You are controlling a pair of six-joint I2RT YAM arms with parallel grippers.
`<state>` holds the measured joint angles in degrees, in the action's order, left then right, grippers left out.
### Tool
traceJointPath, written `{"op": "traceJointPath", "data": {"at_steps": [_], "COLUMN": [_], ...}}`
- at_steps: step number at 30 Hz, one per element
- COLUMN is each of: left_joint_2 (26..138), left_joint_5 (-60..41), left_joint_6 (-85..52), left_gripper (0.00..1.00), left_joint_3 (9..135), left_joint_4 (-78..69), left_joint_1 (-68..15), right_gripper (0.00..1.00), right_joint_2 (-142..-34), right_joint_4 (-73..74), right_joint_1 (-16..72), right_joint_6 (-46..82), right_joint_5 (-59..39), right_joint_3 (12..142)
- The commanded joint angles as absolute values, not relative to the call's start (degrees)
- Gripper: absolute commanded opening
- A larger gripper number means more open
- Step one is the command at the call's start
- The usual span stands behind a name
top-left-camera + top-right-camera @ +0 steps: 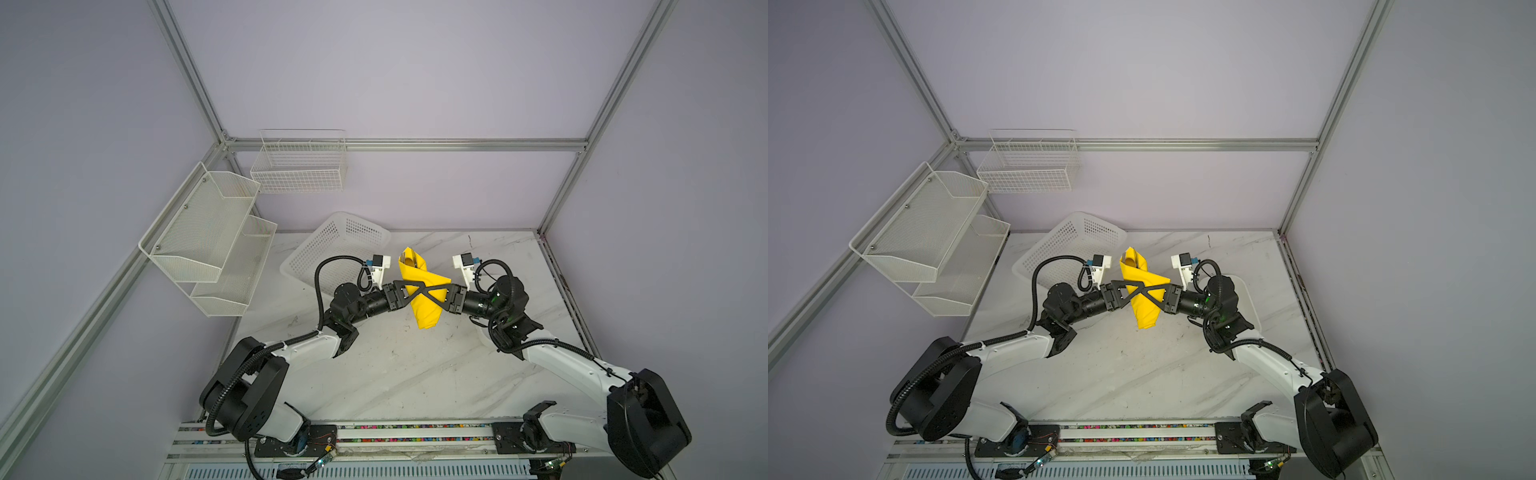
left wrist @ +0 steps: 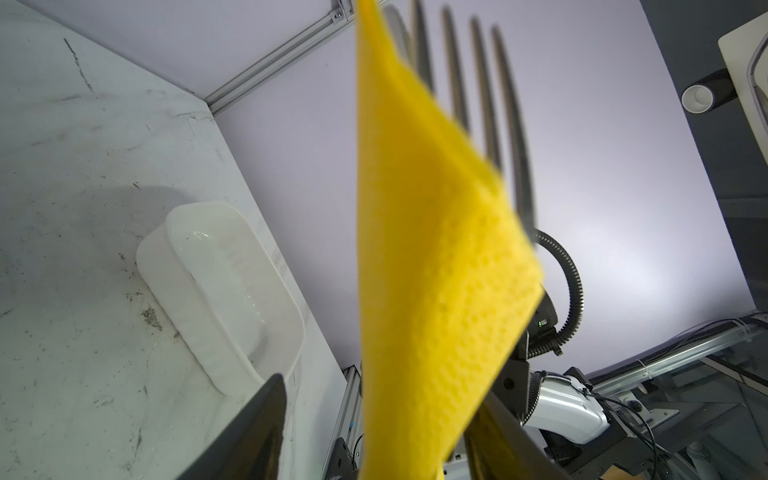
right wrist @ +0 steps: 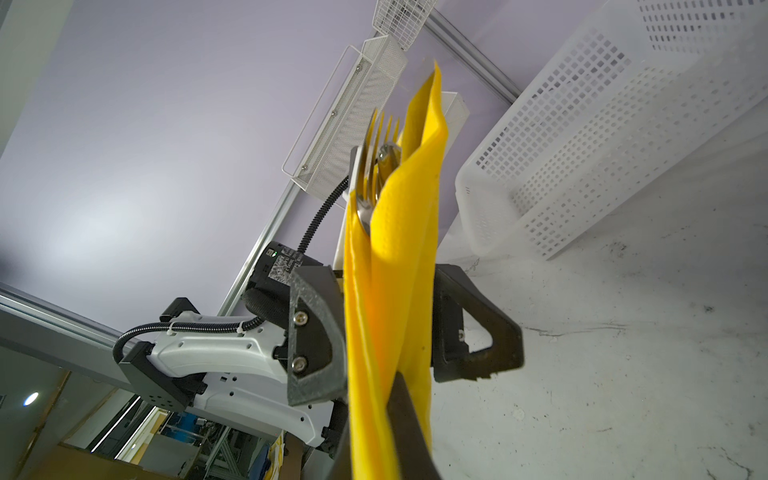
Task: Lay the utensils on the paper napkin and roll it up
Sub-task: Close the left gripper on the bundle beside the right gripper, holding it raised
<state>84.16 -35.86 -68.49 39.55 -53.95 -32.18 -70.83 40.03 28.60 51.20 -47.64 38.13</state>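
The yellow paper napkin (image 1: 422, 305) (image 1: 1144, 309) is rolled round the utensils and held upright above the marble table between both arms. Fork tines (image 2: 478, 83) (image 3: 374, 166) and a shiny rounded tip (image 3: 388, 151) stick out of its top; the rest of the utensils is hidden inside. My right gripper (image 1: 419, 294) (image 3: 374, 415) is shut on the lower part of the roll (image 3: 395, 270). My left gripper (image 1: 430, 287) (image 2: 382, 390) (image 3: 388, 328) straddles the roll (image 2: 424, 270) from the other side. One of its fingers (image 2: 270, 415) stands clear of the paper, so it is open.
A white perforated basket (image 1: 332, 249) (image 1: 1067, 245) (image 3: 602, 145) leans at the table's back left. A white plastic tray (image 2: 220, 291) (image 1: 1246, 299) lies under my right arm near the right edge. Mesh shelves (image 1: 208, 232) and a wire basket (image 1: 299, 166) hang on the walls.
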Motion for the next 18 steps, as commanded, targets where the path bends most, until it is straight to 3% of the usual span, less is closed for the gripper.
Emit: {"op": "traceJointPath", "data": {"at_steps": [1,10,18], "left_joint_2": [82.4,82.4,83.0], "left_joint_5": [-36.5,-36.8,-37.6], "left_joint_6": [-69.3,-70.1,-70.8], "left_gripper": [0.59,0.48,0.44], "left_joint_3": [43.3,43.2,43.6], "left_joint_4": [-59.1,-61.3,-61.7], "left_joint_1": [-31.6,-31.6,-31.6], "right_gripper": [0.07,0.07,0.07], "right_joint_2": [-70.4,-71.1,-71.7], "right_joint_4": [44.5,46.5,49.6], "right_joint_1": [28.6,28.6,28.6], "right_joint_6": [51.9,53.5,55.7], "right_joint_5": [-48.8,-49.8,-51.2], "right_joint_3": [40.2,40.2,40.3]}}
